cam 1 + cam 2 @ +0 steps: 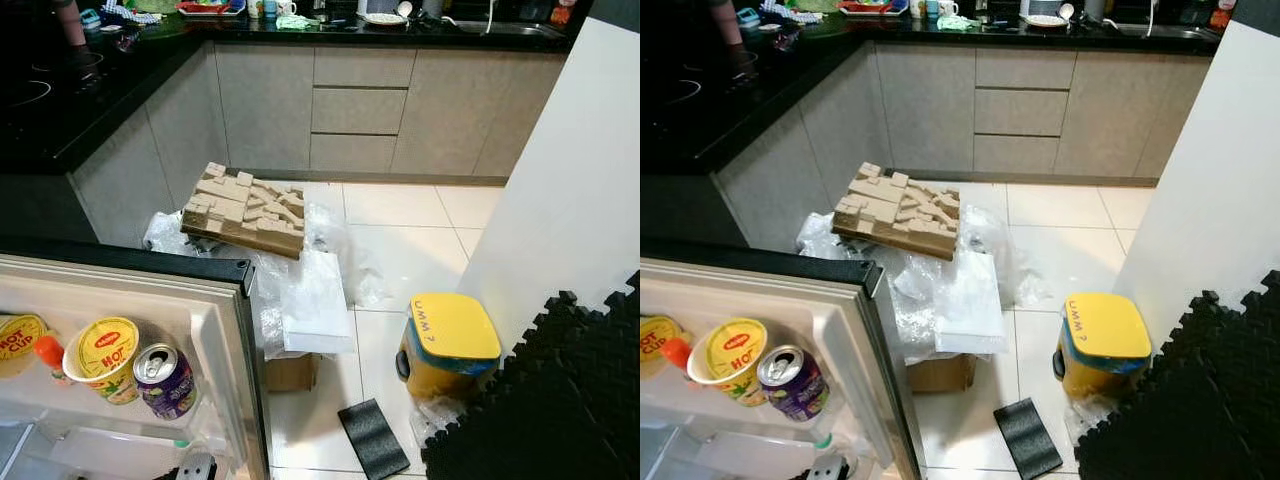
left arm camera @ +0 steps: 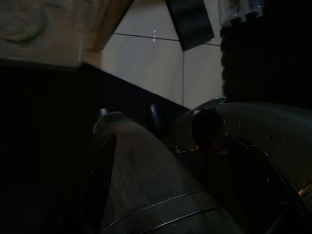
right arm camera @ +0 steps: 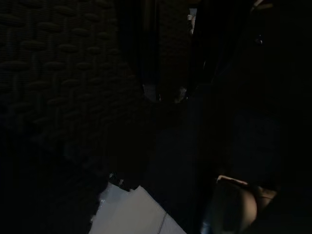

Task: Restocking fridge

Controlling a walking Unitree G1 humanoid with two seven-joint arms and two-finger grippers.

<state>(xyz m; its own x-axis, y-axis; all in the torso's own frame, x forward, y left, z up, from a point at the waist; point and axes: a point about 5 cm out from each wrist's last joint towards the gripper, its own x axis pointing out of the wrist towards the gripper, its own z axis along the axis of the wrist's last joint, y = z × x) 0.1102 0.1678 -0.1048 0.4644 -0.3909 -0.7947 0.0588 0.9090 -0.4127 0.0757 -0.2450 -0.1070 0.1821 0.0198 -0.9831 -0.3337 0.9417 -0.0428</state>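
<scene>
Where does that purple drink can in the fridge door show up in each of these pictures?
Left eye: purple can low on the left, beside the yellow noodle cup.
Right eye: can lower left, same cup beside it.
Wrist views: too dark to find.
Shared landmark: the cup.

A home kitchen: black countertop (image 1: 90, 120), grey drawers (image 1: 360, 110), open fridge door (image 1: 150, 330), tiled floor (image 1: 400, 240).

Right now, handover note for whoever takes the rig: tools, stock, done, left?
Left tool: moving in the dark, fingers unreadable. Right tool: moving too, carrying nothing that I can see.
Fridge door open; its shelf holds a purple can, a yellow noodle cup and a second cup at the left edge.
Floor: cardboard packing on plastic wrap, small box, yellow-lidded bin.
Left: no further stock identifiable; check counter.
</scene>
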